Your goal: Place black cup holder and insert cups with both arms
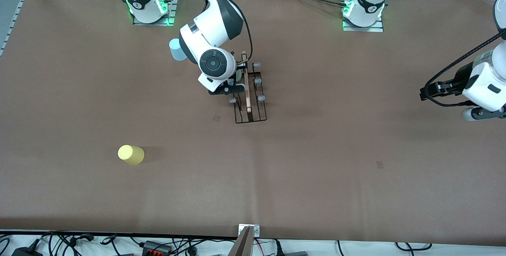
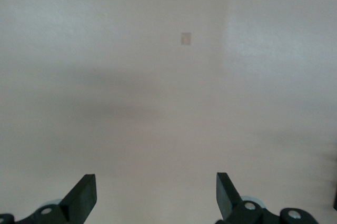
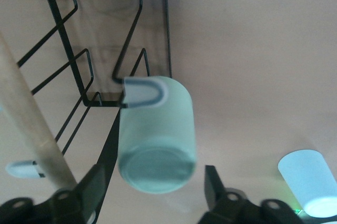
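Yellow cup [image 1: 131, 154], smooth tapered plastic, lies nearest the camera on the brown matte bench [image 1: 316, 161], toward the right arm's end; blue cup [image 1: 177, 49], same tapered form, stands farther from the camera, just beside the right arm's wrist, also seen pale and smooth in the right wrist view [image 3: 310, 182].

Rack [image 1: 250, 94], thin black wire with a light wooden rod along its top and grey-tipped pegs, stands mid-bench; the rod shows as a round pale dowel in the right wrist view [image 3: 31, 129].

Mint cup [image 3: 157, 132], translucent and tapered, hangs on a grey-tipped peg [image 3: 145, 91] of the rack, base toward the wrist camera.

Right hand [image 3: 152, 190] is at the rack, fingers spread either side of the mint cup and clear of it; released.

Left hand [image 1: 429, 92] waits over bare bench at the left arm's end, fingers [image 2: 84, 195] wide apart, holding nothing.
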`<state>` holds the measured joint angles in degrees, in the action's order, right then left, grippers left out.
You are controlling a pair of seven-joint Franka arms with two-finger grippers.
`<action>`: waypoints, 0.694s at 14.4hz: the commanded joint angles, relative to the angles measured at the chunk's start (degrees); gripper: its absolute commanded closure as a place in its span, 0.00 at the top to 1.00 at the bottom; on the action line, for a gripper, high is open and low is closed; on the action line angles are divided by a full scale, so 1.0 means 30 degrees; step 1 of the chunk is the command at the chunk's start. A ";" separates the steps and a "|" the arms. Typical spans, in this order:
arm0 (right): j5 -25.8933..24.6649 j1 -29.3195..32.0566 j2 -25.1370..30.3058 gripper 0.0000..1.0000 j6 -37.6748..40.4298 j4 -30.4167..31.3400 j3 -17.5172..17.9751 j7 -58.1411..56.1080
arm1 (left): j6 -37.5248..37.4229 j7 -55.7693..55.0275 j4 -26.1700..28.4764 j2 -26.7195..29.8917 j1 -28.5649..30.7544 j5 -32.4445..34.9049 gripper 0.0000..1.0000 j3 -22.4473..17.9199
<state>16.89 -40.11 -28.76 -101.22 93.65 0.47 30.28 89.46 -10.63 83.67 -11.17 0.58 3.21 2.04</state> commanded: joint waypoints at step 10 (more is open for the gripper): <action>-0.2845 0.1003 0.0157 1.00 0.0231 -0.1977 -0.5720 0.1038 | 0.0268 0.0730 0.2724 0.2259 -0.0985 -0.0924 1.00 -0.1002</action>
<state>10.60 -38.50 -25.87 -99.32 88.70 -14.42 33.16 91.25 -9.75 93.05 -4.22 -1.92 1.68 -0.38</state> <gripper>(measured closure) 0.000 0.000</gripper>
